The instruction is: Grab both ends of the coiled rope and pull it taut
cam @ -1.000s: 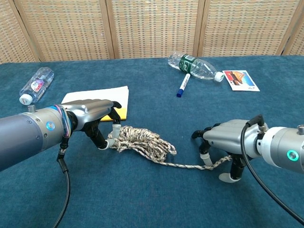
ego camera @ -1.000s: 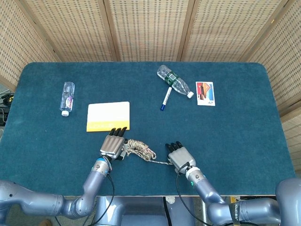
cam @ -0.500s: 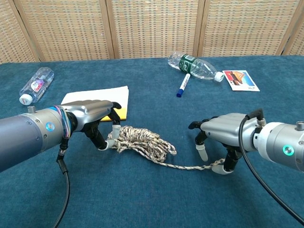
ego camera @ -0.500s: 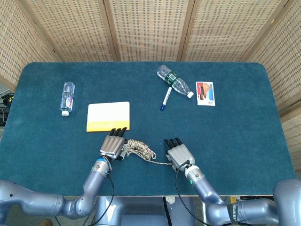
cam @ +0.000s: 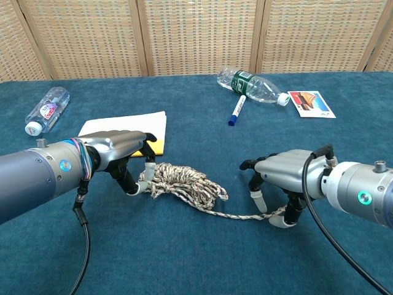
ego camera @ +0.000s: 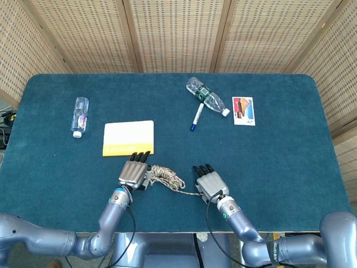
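The mottled rope (cam: 184,184) lies coiled on the blue table, and the head view shows the rope (ego camera: 165,176) between my two hands. My left hand (cam: 116,147) is at the coil's left end and pinches the rope there between thumb and finger; from above the left hand (ego camera: 134,173) covers that end. A thin tail runs right from the coil to my right hand (cam: 288,172). It passes under the curled fingers and ends at the thumb tip. Whether the right hand (ego camera: 209,183) pinches it is unclear.
A yellow-and-white notepad (ego camera: 128,138) lies just behind my left hand. Farther back are a small clear bottle (ego camera: 80,116) at left, a green-labelled bottle (ego camera: 206,96), a blue pen (ego camera: 196,116) and a picture card (ego camera: 244,110). The table's front edge is close behind both wrists.
My right hand has slid left along the rope's tail, toward the coil, and the tail's end has shifted with it. The left hand and the coil have stayed put.
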Available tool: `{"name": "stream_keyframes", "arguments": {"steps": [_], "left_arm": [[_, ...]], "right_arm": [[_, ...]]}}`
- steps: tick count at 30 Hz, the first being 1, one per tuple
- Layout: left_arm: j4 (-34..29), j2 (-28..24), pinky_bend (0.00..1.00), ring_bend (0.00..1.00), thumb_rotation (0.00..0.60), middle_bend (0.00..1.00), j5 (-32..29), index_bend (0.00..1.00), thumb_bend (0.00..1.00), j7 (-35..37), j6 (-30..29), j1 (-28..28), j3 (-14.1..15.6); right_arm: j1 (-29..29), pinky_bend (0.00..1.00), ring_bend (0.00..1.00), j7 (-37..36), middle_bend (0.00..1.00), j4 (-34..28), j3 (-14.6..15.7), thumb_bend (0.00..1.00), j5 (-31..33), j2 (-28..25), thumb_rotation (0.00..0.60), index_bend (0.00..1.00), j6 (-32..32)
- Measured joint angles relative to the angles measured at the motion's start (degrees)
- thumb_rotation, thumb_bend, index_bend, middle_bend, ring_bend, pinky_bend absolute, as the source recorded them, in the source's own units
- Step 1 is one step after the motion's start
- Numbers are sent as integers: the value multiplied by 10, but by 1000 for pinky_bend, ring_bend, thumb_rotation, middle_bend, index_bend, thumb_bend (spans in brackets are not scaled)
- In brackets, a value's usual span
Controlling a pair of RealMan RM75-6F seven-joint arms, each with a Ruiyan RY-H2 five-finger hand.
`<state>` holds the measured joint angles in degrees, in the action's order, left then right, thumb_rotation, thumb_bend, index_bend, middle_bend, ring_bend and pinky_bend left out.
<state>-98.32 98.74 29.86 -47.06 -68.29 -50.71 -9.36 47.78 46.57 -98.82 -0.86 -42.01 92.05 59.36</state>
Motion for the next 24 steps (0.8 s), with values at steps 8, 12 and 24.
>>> {"name": "stream_keyframes", "arguments": {"steps": [8, 12, 24], "left_arm": [[1, 1, 0, 0, 600, 0, -1, 655, 446, 1, 1, -1, 0], [2, 2, 0, 0, 600, 0, 0, 655, 446, -2, -3, -1, 0], [5, 4, 0, 0, 600, 0, -2, 655, 448, -2, -1, -1, 1]], "right_arm": [[2, 0, 0, -1, 0, 2, 1, 355, 1, 2, 600, 533, 0], [3, 0, 0, -2, 0, 4, 2, 385, -1, 4, 600, 551, 1], [2, 0, 0, -6, 0, 9, 1, 426, -4, 6, 600, 623, 6]]}}
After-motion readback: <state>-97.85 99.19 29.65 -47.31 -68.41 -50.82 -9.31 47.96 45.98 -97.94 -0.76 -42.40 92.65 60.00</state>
